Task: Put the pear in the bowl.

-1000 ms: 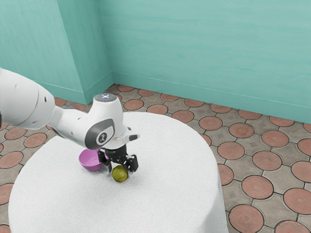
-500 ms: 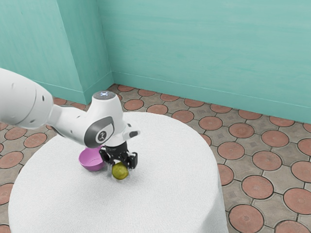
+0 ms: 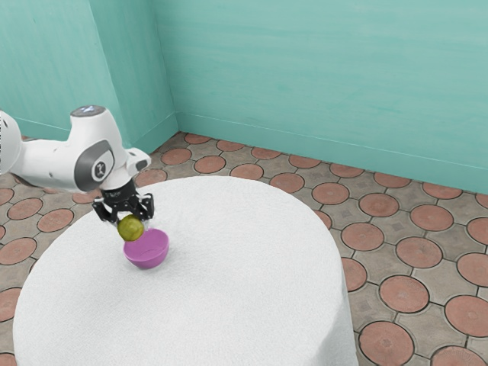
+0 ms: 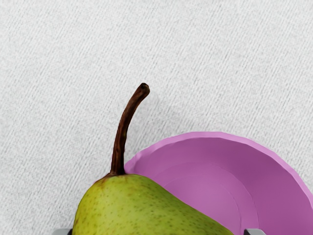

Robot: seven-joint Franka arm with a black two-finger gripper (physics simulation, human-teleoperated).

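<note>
My part-open pincer [image 3: 126,216] is gripping the pear [image 3: 130,229], likely firm but bruisable, safest mid-belly; the bowl [image 3: 148,258] is sitting toward the exterior view's five o'clock from the pear.

Green-yellow pear [image 3: 130,228] with curved brown stem [image 4: 123,132], held sideways in the air, close to round purple bowl [image 3: 147,252], upright on white table [image 3: 229,290].

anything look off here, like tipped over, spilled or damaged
Nothing stands out. The pear hangs in the gripper with its stem attached and no bruise in sight. The bowl sits upright on the table, its visible wall whole, and no spill shows.
</note>
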